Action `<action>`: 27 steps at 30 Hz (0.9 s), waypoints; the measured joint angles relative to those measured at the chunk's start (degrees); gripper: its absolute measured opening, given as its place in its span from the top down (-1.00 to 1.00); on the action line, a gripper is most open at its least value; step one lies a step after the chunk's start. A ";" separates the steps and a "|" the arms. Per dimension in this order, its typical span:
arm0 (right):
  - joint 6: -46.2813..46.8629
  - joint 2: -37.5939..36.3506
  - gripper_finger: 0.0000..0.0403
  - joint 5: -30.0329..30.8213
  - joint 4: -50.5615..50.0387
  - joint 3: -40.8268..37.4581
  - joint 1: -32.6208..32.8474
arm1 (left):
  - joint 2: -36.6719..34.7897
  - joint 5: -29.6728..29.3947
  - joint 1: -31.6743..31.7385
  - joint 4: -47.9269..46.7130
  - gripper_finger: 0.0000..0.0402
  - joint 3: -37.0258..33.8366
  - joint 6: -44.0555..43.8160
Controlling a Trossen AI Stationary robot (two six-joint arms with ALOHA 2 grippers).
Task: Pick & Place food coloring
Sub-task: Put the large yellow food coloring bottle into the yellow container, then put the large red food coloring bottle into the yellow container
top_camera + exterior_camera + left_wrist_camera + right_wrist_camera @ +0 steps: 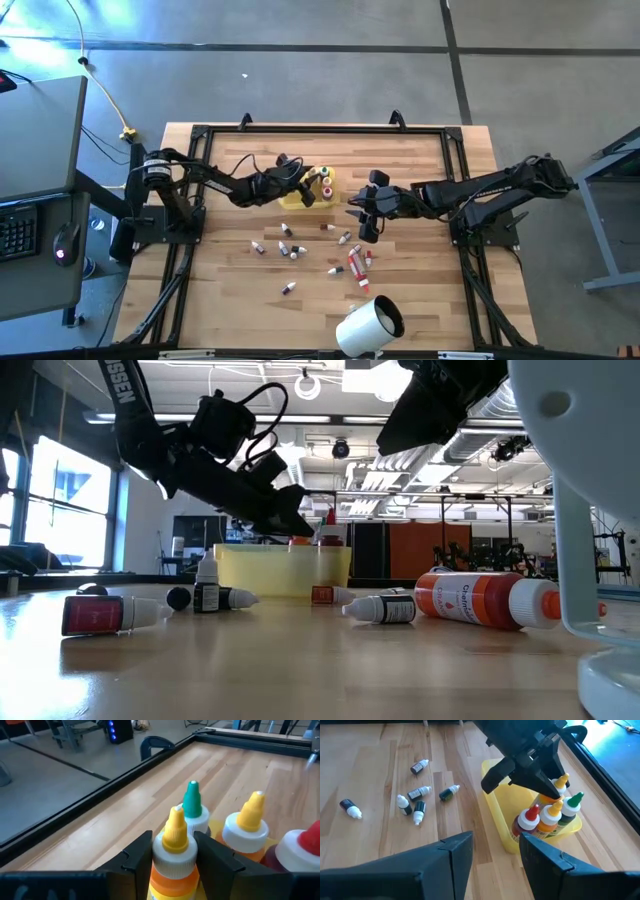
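Wooden worktop (220, 300) carries scattered food coloring bottles (290, 250) near the yellow tray (300, 198). Left hand (172, 852) is over the tray, fingers part open around an orange bottle (172, 865) with a yellow cap. Step in hand: approach. Next move likely calls for gripping it. Right hand (495, 852) waits beside the tray, open and empty.

Four bottles (545, 817) stand in the tray (502, 815); small bottles (290, 250) lie on the table (220, 300) near the tray.
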 joint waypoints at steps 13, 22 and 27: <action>0.05 0.00 0.24 -0.02 0.00 0.00 0.00 | 0.00 -4.24 0.00 -0.11 0.34 0.02 0.22; 0.05 0.00 0.24 -0.04 0.00 0.00 0.00 | 0.00 -4.45 0.00 0.00 0.17 0.11 0.20; 0.05 0.00 0.24 -0.07 0.00 0.00 -0.01 | 0.00 -4.62 0.00 0.00 0.01 0.11 0.21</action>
